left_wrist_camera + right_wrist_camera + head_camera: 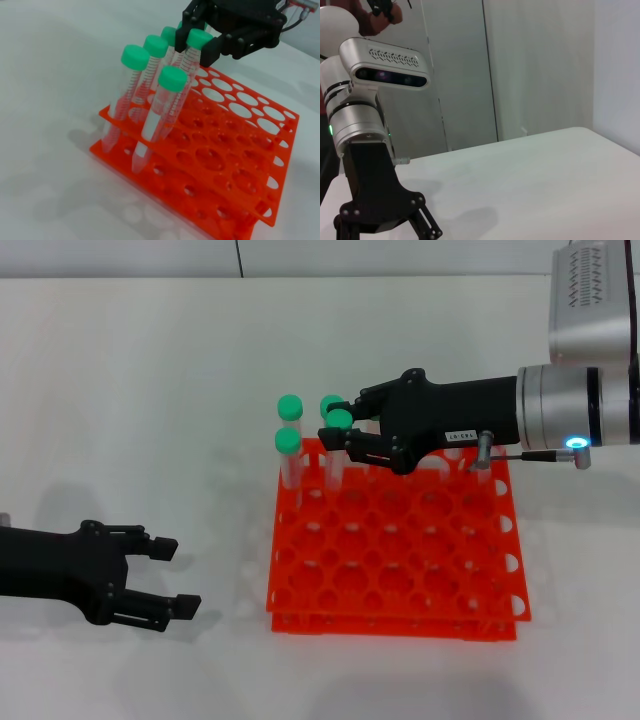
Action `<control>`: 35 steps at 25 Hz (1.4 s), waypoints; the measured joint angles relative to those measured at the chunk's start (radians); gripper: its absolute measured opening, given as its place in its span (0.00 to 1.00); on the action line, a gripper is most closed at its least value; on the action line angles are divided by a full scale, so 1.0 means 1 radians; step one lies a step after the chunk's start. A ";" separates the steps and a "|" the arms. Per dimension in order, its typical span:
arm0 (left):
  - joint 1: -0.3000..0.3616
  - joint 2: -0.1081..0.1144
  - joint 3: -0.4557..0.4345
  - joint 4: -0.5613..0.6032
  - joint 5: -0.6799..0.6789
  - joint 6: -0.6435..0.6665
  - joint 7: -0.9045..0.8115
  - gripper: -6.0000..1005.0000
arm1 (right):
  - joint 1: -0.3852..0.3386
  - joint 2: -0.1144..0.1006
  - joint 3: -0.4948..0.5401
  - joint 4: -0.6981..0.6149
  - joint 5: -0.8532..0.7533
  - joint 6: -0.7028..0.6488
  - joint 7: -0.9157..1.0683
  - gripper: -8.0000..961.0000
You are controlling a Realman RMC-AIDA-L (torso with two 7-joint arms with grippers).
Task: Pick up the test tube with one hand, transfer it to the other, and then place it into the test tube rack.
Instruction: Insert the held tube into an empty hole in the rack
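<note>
The orange-red test tube rack (392, 624) sits in the middle of the table. My right gripper (346, 422), the one with the white label, reaches over the rack's far left corner and is shut on a green-capped test tube (339, 421) just under its cap. In the left wrist view that test tube (199, 37) leans in the right gripper (200, 44), its lower end down in the rack (165, 189). My left gripper (181, 578) rests low to the left of the rack, open and empty.
Several other green-capped tubes (288, 442) stand tilted in the rack's far left holes, close beside the held one. The rest of the rack's holes hold nothing. The right wrist view shows the left arm (365, 125) and a wall behind the white table.
</note>
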 joint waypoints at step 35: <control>-0.008 0.000 0.000 -0.011 0.000 -0.008 0.010 0.87 | 0.012 -0.003 -0.018 -0.006 -0.001 -0.001 -0.002 0.28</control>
